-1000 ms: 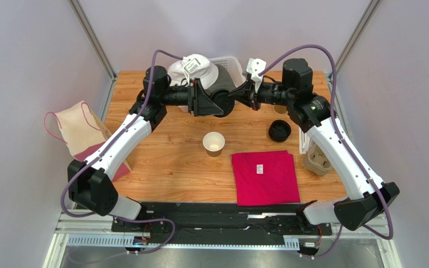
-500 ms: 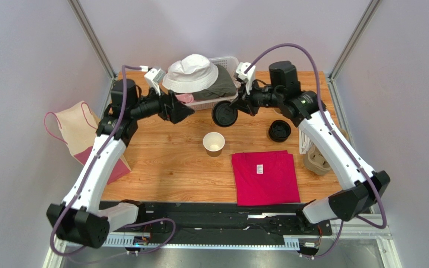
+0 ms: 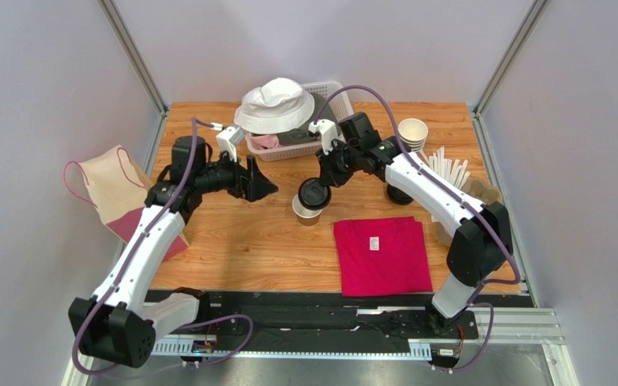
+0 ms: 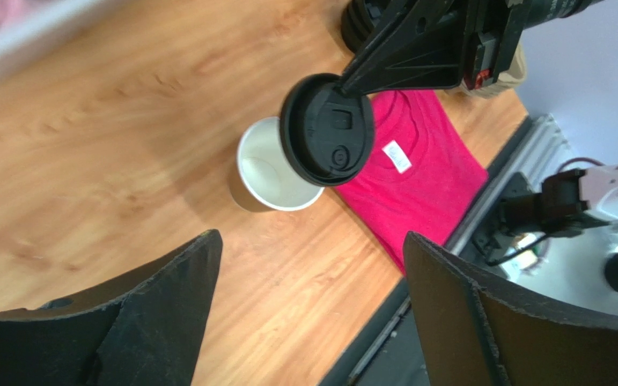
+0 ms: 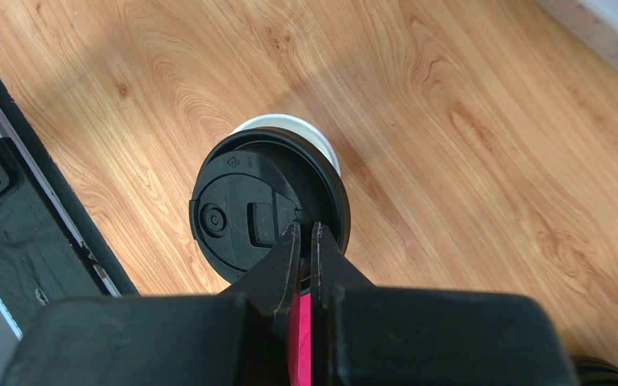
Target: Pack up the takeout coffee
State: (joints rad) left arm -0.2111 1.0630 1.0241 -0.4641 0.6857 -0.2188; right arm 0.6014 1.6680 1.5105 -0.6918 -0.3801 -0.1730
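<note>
A small tan paper cup [image 3: 305,212], white inside, stands open on the wooden table; it also shows in the left wrist view [image 4: 268,167] and as a white rim in the right wrist view [image 5: 288,125]. My right gripper [image 3: 322,178] is shut on the edge of a round black lid [image 3: 314,194], held tilted just above the cup and covering most of its mouth [image 5: 244,211]. The lid is not seated on the rim. My left gripper [image 3: 262,185] is open and empty, to the left of the cup, pointing at it [image 4: 312,314].
A folded red shirt [image 3: 382,255] lies right of the cup. A white basket [image 3: 328,92] with a white hat [image 3: 277,103] stands at the back. Lidless tan cups [image 3: 413,133], black lids [image 3: 402,195] and wooden sticks [image 3: 449,169] are at the right. A paper bag [image 3: 115,189] hangs off the left edge.
My right gripper has carried the black lid from near the basket down to just over the cup. My left gripper let go of the lid earlier, drew back left, and has come down lower.
</note>
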